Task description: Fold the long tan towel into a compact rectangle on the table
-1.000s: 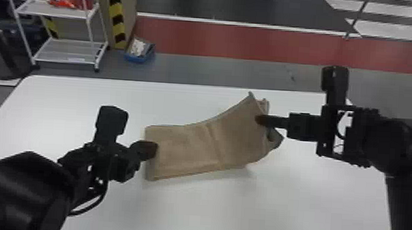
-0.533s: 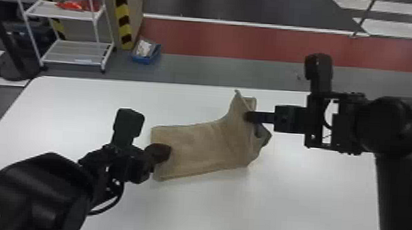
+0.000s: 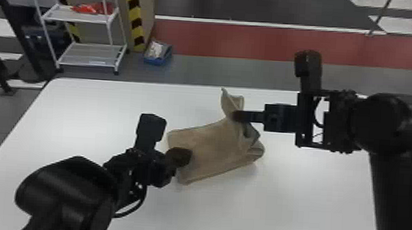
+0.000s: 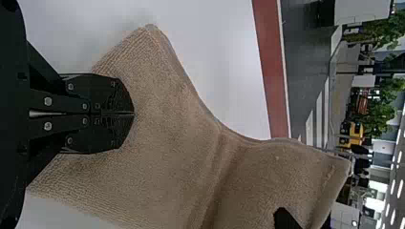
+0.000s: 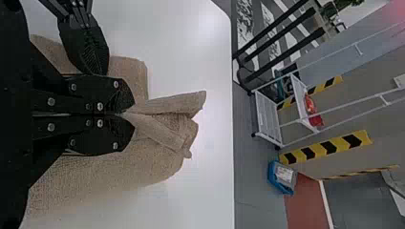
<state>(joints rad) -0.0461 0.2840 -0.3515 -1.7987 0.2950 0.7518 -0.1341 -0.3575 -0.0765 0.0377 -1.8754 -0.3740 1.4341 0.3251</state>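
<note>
Well, tan towel (image 3: 213,144) between right fingers (image 3: 241,116).

My right end effector (image 3: 236,116) has come leftward, nearer my left end effector (image 3: 181,156), carrying the pinched part of the towel (image 3: 210,145) with it. The span of cloth between them has shortened, its raised flap has narrowed, and creases have bunched at the right end. My head view has shifted, putting the rack (image 3: 90,63) farther right.

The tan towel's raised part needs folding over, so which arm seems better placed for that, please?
Right, I think: the right gripper is shut on the raised part of the towel, while the left gripper is shut over the opposite end, perhaps better for steadying.
</note>
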